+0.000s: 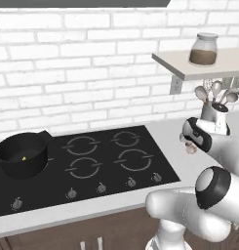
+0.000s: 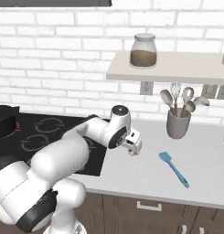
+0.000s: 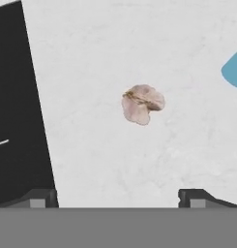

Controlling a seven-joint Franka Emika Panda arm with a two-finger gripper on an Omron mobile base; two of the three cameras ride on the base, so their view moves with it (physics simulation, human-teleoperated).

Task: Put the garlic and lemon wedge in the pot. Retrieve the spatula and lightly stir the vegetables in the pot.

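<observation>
Pale tan garlic (image 3: 141, 103) lies on the counter (image 3: 139, 164) below my fingers (image 3: 40, 197), spread wide to straddle it for pot (image 1: 22, 154)

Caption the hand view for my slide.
Open gripper hovers above the small whitish-tan garlic lump on the pale counter, beside the black cooktop.

Bright, even, soft rendered light; a faint shadow under the pale wooden wall shelf (image 2: 177, 68). Low resolution, perhaps slightly blurred; no glare.
</observation>
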